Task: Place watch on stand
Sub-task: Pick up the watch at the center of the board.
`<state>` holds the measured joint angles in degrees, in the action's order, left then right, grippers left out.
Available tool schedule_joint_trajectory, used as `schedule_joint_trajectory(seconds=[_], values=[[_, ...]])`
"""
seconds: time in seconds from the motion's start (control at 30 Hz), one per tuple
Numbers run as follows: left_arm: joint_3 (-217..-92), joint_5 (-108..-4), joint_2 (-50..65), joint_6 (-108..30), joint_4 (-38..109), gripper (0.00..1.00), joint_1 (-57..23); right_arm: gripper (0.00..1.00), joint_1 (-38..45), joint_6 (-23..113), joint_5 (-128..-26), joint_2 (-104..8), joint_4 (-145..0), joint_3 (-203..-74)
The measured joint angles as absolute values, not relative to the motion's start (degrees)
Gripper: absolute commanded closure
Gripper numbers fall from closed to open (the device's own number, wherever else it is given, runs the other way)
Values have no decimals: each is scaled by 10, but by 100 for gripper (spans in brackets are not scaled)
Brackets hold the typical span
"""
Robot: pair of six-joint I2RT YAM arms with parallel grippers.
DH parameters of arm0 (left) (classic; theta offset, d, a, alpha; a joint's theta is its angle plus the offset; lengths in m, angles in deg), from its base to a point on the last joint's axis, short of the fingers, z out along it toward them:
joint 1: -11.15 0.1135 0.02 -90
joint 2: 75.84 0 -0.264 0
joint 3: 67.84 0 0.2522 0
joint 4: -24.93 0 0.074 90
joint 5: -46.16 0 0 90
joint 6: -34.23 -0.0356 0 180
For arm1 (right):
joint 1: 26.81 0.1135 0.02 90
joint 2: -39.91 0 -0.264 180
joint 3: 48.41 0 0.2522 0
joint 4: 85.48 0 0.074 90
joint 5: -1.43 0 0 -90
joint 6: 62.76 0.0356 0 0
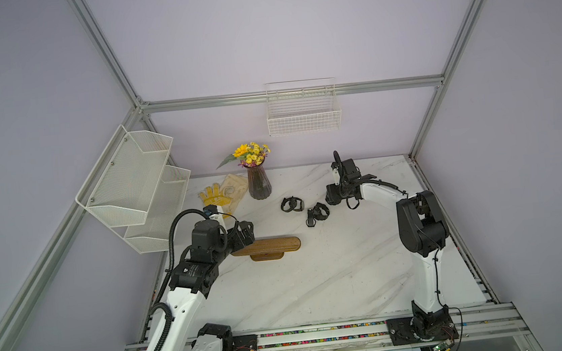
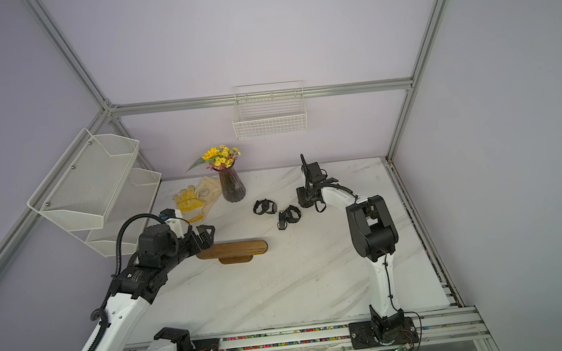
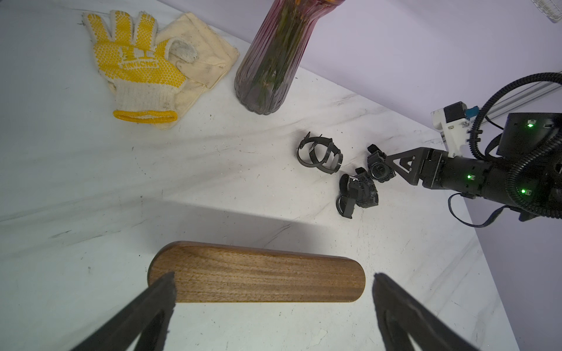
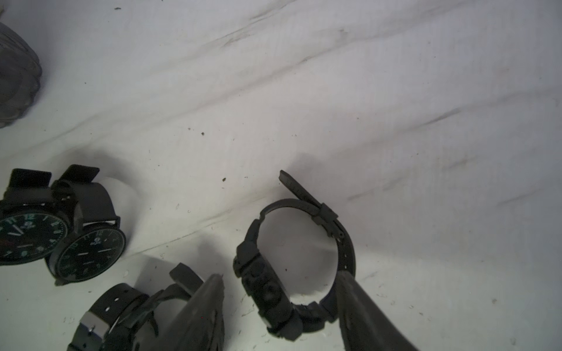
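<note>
The wooden stand point(image 1: 272, 245) point(image 2: 235, 249) point(image 3: 258, 273) stands on the marble table, left of centre. My left gripper point(image 1: 246, 235) point(image 3: 273, 279) hangs open over the stand's left end and holds nothing. Several black watches lie toward the back right. A pair point(image 1: 292, 204) point(image 4: 88, 255) lies together, and another pair point(image 1: 316, 213) point(image 4: 127, 313) lies beside it. My right gripper point(image 4: 279, 276) point(image 1: 332, 197) is just above the table, open, straddling one buckled black watch point(image 4: 267, 288) point(image 3: 380, 170). One finger point(image 4: 349, 304) touches its strap. A gap shows between the other finger point(image 4: 209, 304) and the case.
A dark vase point(image 1: 259, 185) of yellow flowers stands at the back, with a yellow work glove point(image 1: 215, 196) on a cream cloth to its left. White mesh shelves point(image 1: 132, 183) hang on the left wall and a wire basket point(image 1: 304, 118) on the back wall.
</note>
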<state>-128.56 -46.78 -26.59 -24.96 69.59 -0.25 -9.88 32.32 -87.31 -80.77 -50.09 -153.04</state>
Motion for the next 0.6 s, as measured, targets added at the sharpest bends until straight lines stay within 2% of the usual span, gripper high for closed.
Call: schedule_joint_trajectory(seconds=[0.17,0.6], values=[[-1286,-468,-266,-250,696,0,-3,43,-95,316,-860,-813,-491,-1530],[-1286,-466,-262,-250,696,0,-3,63,-87,313,-862,-821,-482,-1519]])
